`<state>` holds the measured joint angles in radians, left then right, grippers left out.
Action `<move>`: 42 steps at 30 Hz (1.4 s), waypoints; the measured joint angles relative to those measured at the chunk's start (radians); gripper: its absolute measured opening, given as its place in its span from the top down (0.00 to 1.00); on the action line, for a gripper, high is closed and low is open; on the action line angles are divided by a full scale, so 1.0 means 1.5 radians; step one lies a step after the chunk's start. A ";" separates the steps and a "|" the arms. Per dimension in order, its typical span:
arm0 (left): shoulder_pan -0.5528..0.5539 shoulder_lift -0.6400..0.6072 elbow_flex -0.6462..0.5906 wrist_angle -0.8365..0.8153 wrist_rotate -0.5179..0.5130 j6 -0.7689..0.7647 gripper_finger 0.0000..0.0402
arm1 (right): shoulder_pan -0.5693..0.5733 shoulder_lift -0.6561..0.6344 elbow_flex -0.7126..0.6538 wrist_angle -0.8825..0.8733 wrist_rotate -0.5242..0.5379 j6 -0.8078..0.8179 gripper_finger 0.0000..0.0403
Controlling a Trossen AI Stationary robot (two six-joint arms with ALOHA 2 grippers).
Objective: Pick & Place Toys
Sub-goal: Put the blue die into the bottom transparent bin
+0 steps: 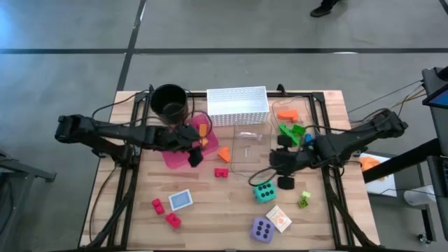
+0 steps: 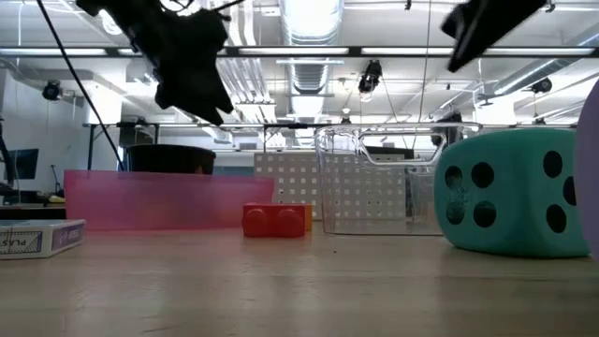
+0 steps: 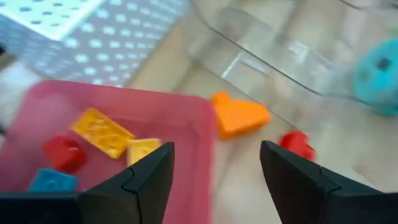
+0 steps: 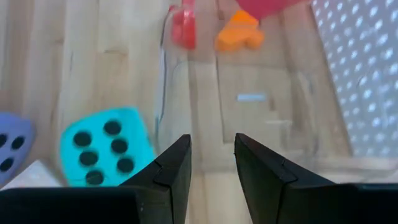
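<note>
My left gripper point(image 3: 211, 180), jaws apart, empty, over pink plastic tray point(image 3: 180, 118): two yellow bricks point(image 3: 102, 132), one red, one blue.

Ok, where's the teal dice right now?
In the high view the teal dice sits right of the table's centre, just below the right gripper, with the purple dice nearer the front edge.

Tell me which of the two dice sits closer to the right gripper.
The teal die, just below the right gripper; the purple die lies farther toward the table's front edge.
</note>
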<state>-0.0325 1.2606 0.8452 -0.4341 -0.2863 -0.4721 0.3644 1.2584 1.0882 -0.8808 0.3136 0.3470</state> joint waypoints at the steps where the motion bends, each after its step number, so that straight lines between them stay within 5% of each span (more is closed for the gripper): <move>1: -0.014 0.000 0.000 0.000 0.000 0.000 0.40 | 0.009 -0.019 -0.021 0.006 0.000 0.016 0.70; 14: -0.197 0.037 -0.001 0.102 -0.008 -0.004 0.40 | 0.094 -0.190 -0.347 0.465 -0.001 -0.018 0.70; 23: -0.219 0.145 -0.001 0.193 -0.065 0.037 0.40 | 0.093 -0.215 -0.394 0.493 0.000 -0.022 0.70; 33: -0.213 0.293 0.009 0.295 -0.122 0.138 0.40 | 0.093 -0.207 -0.346 0.495 0.000 -0.022 0.70; 42: -0.196 0.322 0.031 0.314 -0.129 0.140 0.40 | 0.093 -0.200 -0.347 0.490 0.000 -0.022 0.70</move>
<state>-0.3258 1.7439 0.8921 0.0375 -0.4797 -0.2615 0.5037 0.9580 0.5683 -0.1463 0.3138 0.3138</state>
